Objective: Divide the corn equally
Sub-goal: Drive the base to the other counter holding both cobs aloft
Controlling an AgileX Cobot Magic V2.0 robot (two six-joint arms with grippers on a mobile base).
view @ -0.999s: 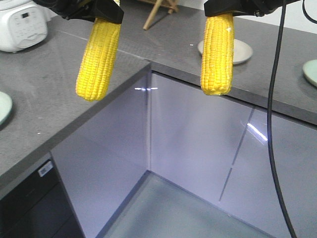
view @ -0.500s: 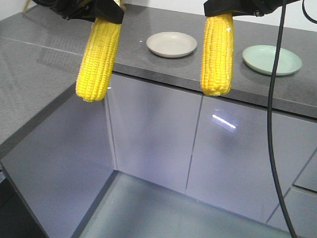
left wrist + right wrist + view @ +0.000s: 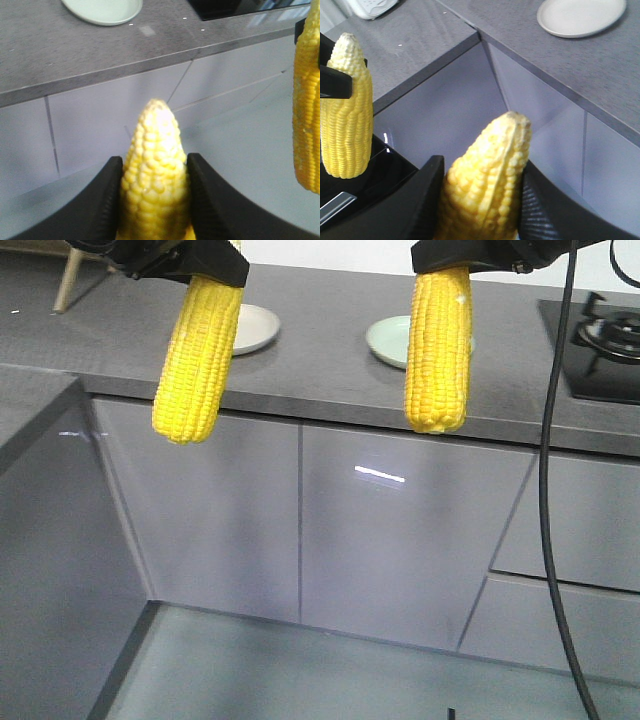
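Two corn cobs hang tip-up in the air in front of a grey counter. My left gripper is shut on the top of the left cob, whose pale tip shows between the black fingers in the left wrist view. My right gripper is shut on the right cob. In the right wrist view that cob fills the gap between the jaws, and the left cob hangs at the left. A white plate and a pale green plate lie on the counter behind the cobs.
The grey counter runs across the front-facing view over glossy grey cabinet doors. A black gas hob sits at the far right. A black cable hangs down on the right. A white cooker stands on the side counter.
The whole scene has swung left in the front-facing view: the counter corner left the middle, both plates slid left, and the hob appeared. Both cobs stay gripped at the same spots.
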